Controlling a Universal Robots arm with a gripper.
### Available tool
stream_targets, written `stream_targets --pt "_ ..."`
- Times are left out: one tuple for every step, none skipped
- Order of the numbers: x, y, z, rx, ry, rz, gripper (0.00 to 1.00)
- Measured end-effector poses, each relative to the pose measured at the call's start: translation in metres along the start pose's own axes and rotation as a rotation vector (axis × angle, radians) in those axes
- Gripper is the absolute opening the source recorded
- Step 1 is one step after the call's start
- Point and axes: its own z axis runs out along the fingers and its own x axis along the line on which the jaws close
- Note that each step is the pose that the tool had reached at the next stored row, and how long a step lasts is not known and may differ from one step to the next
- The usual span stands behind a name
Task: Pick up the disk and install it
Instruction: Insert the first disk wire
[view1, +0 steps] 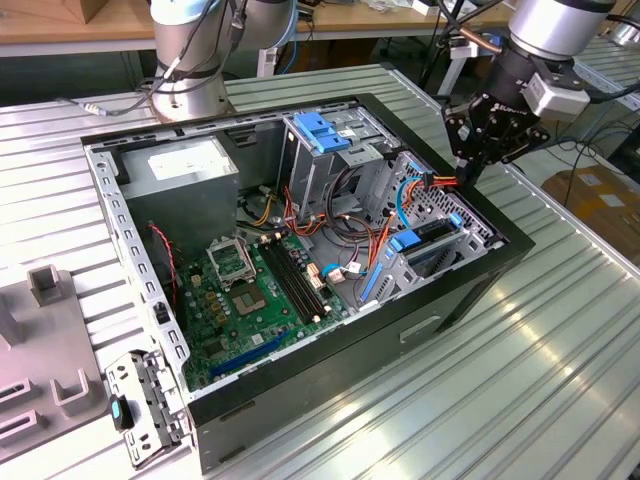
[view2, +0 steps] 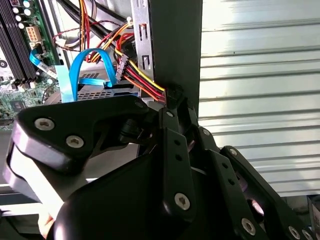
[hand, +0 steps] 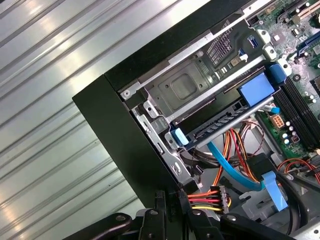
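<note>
- Setting: robotics lab or workshop.
- Robot arm base stands on a ribbed metal table.
- An open desktop computer case lies on that table, with circuit board and wiring exposed.
- Background of the exterior view: wooden benches, hanging cables, a cardboard box.

A ribbed metal surface spans the exterior view, with bright glare on its near part. Behind it stands a wooden bench. A cardboard box lies at the exterior view's right.
</note>
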Motion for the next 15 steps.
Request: stream_targets --pt "0.0 0.0 -0.0002 0.0 0.0 0.0 0.24" --pt "0.0001 0.0 -0.0018 0.0002 -0.0001 0.0 0.22" --pt "0.0001 0.0 -0.0028 0.0002 -0.0001 0.0 0.16" --pt "0.0001 0.0 -0.0027 0.0003 -0.0003 0.0 0.16" --pt "0.0002 -0.0001 -0.0029 0.0001 -0.0001 0.0 0.16" --pt "0.0002 0.0 -0.0029 0.0001 -0.0001 0.0 0.16" --pt "-0.0014 0.0009 -0.0032 -0.0002 0.0001 0.0 0.16" --pt "-0.0028 0.002 -0.0031 0.0 0.0 0.0 0.16" --pt "-0.0042 0.0029 -0.0031 0.0001 -0.0001 0.0 0.16" --pt "-0.0057 0.004 -0.0032 0.0002 -0.0001 0.0 0.16" --pt "-0.0067 0.0047 -0.0033 0.0001 -0.0001 0.0 0.16" --pt "-0.0082 0.0057 -0.0033 0.0001 -0.0001 0.0 0.16" --pt "-0.009 0.0063 -0.0034 0.0001 -0.0001 0.0 0.16" --pt "-0.0098 0.0068 -0.0034 0.0001 -0.0001 0.0 0.16" --pt "-0.0113 0.0078 -0.0034 0.0002 -0.0001 0.0 0.16"
